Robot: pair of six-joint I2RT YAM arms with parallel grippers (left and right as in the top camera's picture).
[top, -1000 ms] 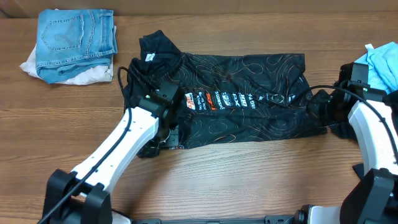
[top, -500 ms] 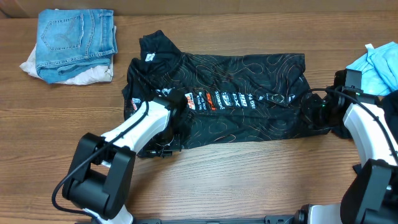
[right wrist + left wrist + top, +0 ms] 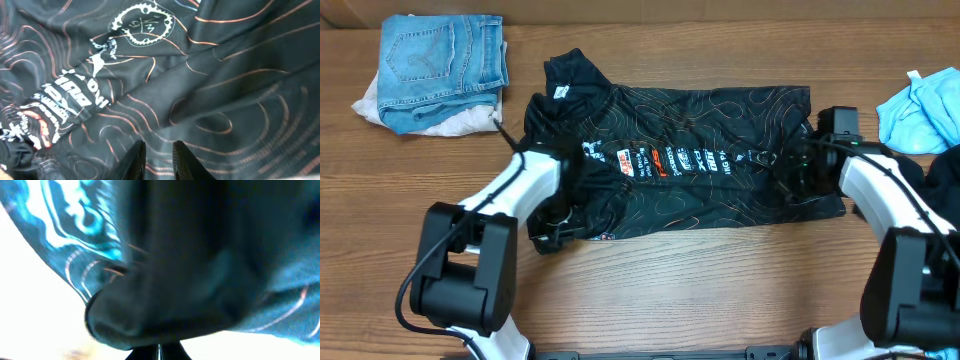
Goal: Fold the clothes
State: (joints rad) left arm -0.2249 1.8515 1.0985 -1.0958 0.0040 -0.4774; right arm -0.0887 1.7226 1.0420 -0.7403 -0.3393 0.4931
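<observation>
The black jersey lies spread across the middle of the tabletop. It looks thin, limp and probably slick, so it should weigh little but sag and slide once lifted. Corners and hems look the surest holds. The left gripper sits at the lower left corner, its jaws closed. The right gripper rests over the right end, jaws narrowly parted, nothing pinched.

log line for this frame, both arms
shirt: lying flat | left gripper: at shirt's left end, closed | right gripper: slightly open over right end
</observation>
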